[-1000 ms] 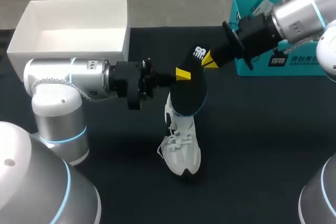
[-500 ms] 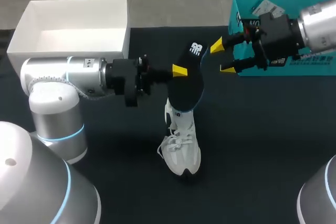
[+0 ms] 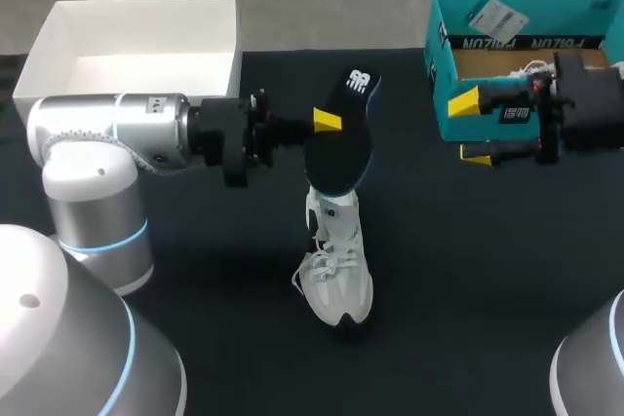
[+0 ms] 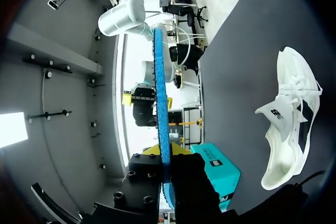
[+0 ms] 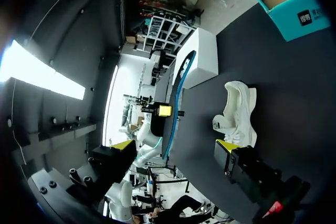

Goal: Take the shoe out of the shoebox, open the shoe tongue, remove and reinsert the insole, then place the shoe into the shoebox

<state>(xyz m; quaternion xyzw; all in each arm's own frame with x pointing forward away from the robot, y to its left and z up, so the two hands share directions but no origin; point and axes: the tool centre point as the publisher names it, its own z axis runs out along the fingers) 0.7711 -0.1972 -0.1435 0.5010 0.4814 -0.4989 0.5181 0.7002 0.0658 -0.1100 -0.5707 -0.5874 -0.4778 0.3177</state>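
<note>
1. head view showed the white shoe (image 3: 336, 270) standing on its sole on the dark table (image 3: 468, 280), toe toward the robot, outside both boxes.
2. the left gripper (image 3: 327, 122) was clamped on the black insole (image 3: 339, 148), its yellow tips pinching one long edge. the insole was held nearly level high above the table, with the logo end away from the robot.
3. in that view the insole's near end overlapped the shoe's collar. the right wrist view showed insole and shoe apart, with bare table between them.
4. left wrist view caught the insole edge-on, a thin blue strip running out from between the fingers (image 4: 152, 150). the shoe lay off to one side on the table.
5. the right gripper (image 3: 470, 129) hung with its fingers spread and nothing between them. it was just in front of the teal shoebox (image 3: 526, 46) and well apart from the insole.
6. the teal shoebox sat open at the table's far right with a white paper tag inside. an open white box (image 3: 136, 46) stood at the far left, behind the left arm.
</note>
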